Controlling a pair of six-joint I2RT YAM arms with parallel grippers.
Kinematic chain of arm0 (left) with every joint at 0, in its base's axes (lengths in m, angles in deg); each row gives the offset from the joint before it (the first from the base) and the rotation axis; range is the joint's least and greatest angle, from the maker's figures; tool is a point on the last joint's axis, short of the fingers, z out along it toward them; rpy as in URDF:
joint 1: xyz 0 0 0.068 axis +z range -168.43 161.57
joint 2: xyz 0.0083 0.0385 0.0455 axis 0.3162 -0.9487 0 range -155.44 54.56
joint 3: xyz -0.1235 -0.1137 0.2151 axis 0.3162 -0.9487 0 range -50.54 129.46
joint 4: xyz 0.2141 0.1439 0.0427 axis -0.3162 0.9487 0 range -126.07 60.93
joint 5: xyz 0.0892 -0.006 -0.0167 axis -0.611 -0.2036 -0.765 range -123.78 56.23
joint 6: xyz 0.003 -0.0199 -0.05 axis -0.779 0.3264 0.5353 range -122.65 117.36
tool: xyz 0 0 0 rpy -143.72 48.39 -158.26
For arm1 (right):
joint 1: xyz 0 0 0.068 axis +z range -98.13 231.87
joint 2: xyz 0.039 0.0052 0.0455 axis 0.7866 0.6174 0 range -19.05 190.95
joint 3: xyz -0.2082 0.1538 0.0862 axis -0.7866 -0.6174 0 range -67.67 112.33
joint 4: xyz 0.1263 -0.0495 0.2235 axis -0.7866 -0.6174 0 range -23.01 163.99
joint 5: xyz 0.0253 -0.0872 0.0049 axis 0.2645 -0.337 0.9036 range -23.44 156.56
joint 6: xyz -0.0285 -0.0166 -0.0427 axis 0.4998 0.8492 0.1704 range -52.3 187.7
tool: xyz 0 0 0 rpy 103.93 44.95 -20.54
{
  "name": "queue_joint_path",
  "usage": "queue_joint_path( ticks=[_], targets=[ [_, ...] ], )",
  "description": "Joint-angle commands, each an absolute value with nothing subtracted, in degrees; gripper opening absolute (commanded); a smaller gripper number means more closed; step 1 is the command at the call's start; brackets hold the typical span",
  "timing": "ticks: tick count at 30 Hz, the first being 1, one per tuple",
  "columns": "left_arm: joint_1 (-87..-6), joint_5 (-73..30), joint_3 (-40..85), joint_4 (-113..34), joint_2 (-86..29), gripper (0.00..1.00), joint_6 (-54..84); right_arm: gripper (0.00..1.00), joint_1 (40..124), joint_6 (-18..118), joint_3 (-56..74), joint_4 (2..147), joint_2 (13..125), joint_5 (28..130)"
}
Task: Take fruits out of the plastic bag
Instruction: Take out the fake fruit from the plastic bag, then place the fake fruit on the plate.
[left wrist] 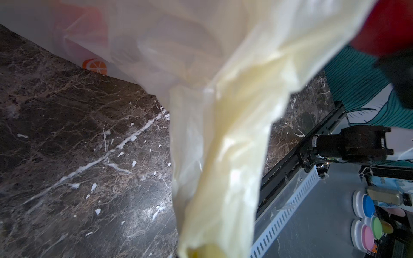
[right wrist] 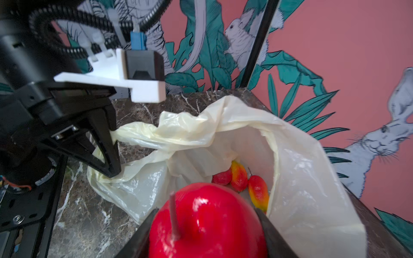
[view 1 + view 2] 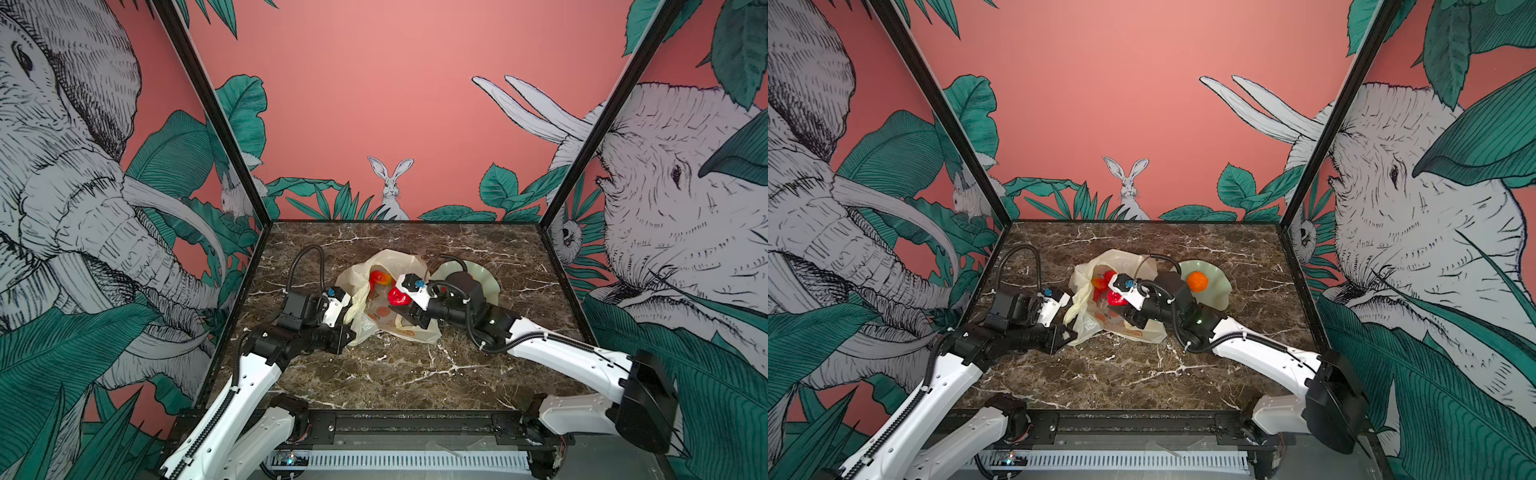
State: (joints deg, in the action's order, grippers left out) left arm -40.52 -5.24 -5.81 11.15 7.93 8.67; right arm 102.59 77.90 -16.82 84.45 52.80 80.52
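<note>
The plastic bag is seen lying near the middle of the marble tabletop, with its mouth open. A twisted handle at the bag's 8 o'clock edge is pinched by the left pincer, whose jaws are pressed together on the plastic. A glossy red apple is clamped between the jaws of the right pincer, which is extended in from 4 o'clock and held at the bag's mouth. Deeper inside the bag, two red-yellow oval fruits and a small red fruit are found lying close together. At 3 o'clock of the bag, just beside it, a pale green wavy-rimmed dish is set. An orange is seen resting in it in a top view.
</note>
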Motion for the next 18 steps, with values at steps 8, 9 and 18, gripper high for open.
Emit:
queue_joint_path(
  ticks=[8,9,18],
  targets=[
    [-40.7,-3.9,-6.3,10.7,7.5,0.00,7.7,0.41,102.8,72.1,-20.1,69.2,38.4,53.4],
    [-40.7,-3.9,-6.3,10.8,7.5,0.00,7.7,0.41,102.5,71.5,-20.4,67.8,37.9,50.0],
    [-40.6,-4.7,-6.5,10.7,7.7,0.00,7.9,0.43,89.1,64.5,-22.5,63.7,44.6,49.1]
  ],
)
